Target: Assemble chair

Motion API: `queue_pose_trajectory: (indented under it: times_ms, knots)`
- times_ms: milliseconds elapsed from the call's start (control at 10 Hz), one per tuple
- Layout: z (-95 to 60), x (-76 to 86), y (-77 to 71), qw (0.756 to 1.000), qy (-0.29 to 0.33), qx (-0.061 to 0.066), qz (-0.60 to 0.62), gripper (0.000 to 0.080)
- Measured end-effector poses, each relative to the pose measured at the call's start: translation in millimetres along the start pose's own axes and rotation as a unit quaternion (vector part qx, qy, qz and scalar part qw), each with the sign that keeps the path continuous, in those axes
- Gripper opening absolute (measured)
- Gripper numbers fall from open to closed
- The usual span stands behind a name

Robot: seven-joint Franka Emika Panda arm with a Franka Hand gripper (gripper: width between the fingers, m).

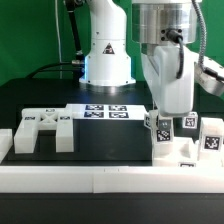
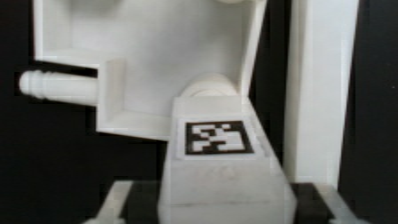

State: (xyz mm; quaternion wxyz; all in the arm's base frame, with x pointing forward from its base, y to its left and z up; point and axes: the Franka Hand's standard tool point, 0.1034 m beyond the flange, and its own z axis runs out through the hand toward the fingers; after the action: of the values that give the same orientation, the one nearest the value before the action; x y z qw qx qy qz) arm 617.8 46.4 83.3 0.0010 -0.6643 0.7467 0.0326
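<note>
End effector (image 1: 170,118) is down among the chair parts (image 1: 188,140) at the exterior view's right, just behind the near rail (image 1: 100,178). Its jaws clamp the tagged block (image 2: 217,150). It's tight there, with a panel (image 2: 324,90) close beside. There's open table (image 1: 110,140) mid-scene, a notched frame (image 1: 42,132) on the exterior view's left, and the marker board (image 1: 105,111) farther back.
</note>
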Motion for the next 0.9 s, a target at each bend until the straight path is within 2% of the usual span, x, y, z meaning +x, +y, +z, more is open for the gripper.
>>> queue_pose_trajectory:
  times_ms: [300,600,700,800,900]
  knots:
    - [0.5,-6.2,1.4,0.991,0.0,-0.001,0.133,0.0291]
    - [0.9,-6.5,1.1,0.989,-0.001,0.0,0.147,0.0291]
    - [1.0,-7.1,1.3,0.991,-0.001,0.0,0.132,0.0374]
    - [1.3,-7.6,1.5,0.992,0.0,0.0,0.126,0.0374]
    - [1.3,-7.6,1.5,0.994,0.0,0.0,0.109,0.0563]
